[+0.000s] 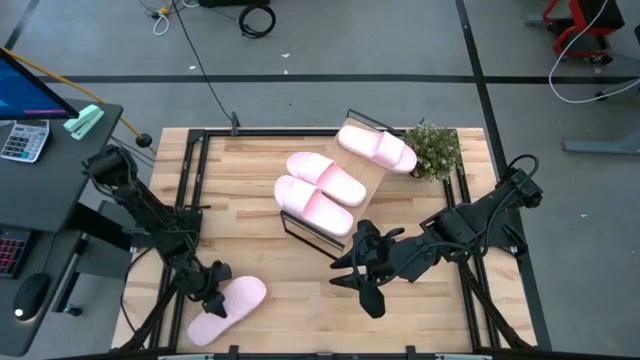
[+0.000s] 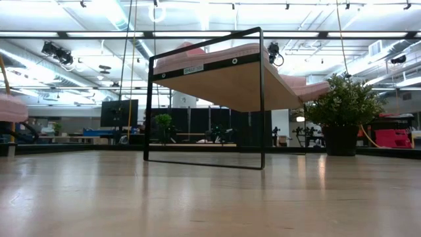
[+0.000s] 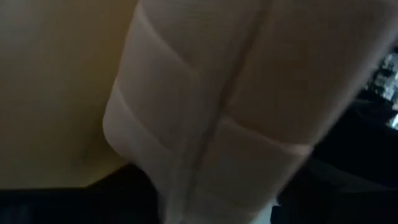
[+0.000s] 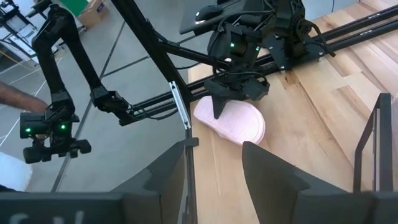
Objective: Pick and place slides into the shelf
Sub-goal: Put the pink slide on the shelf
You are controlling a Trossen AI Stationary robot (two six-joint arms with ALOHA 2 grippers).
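I am holding the last slide up off the table in the left pincer (image 1: pixel 213 297); soft light foam; right pincer (image 1: pixel 362 268) is idling open.

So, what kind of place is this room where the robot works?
Probably a robotics lab or open workshop: a butcher-block table on a bare concrete floor with loose cables, a desk with a monitor beside it, and more workstations across the hall.

Table (image 1: pixel 270 320) bears shelf (image 1: pixel 375 175), plant (image 1: pixel 435 150).
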